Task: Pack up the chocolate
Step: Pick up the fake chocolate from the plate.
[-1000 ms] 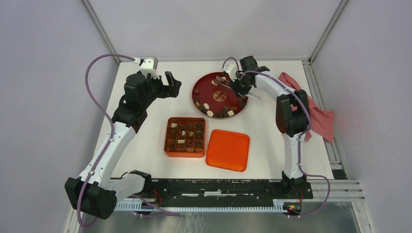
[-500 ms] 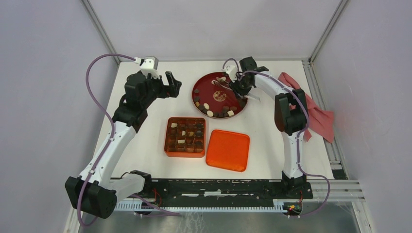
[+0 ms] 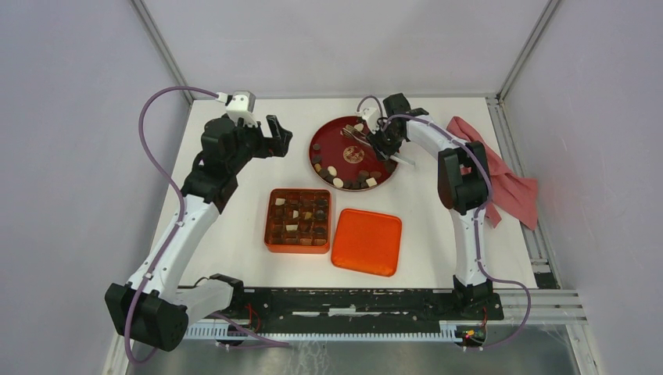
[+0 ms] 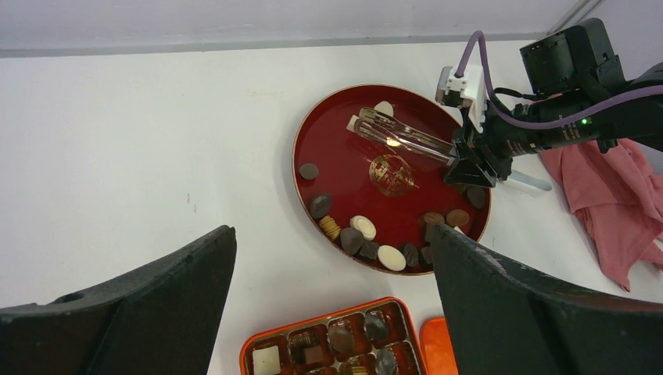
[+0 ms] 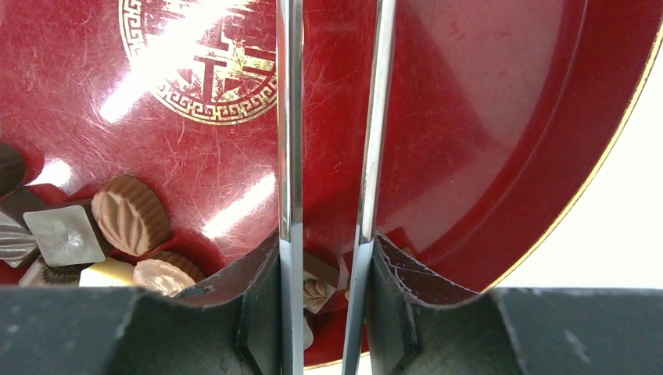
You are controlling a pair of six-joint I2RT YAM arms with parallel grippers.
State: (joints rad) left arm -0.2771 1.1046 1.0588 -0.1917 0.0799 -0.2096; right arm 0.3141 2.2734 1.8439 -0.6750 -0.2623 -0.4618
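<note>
Gripping slim, shiny metal tongs (image 5: 289, 117), the right fingers (image 5: 195, 328) hover over the glossy round red plate (image 4: 328, 141), upper centre; small ridged and smooth chocolate (image 4: 364, 227) hugs its lower rim. Left fingers (image 4: 156, 312) spread wide, empty, well apart across white desk (image 4: 117, 156).

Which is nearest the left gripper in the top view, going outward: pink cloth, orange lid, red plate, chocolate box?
1. red plate, just right of the left gripper.
2. chocolate box, toward the arm bases.
3. orange lid, right of the box.
4. pink cloth, far right.
</note>
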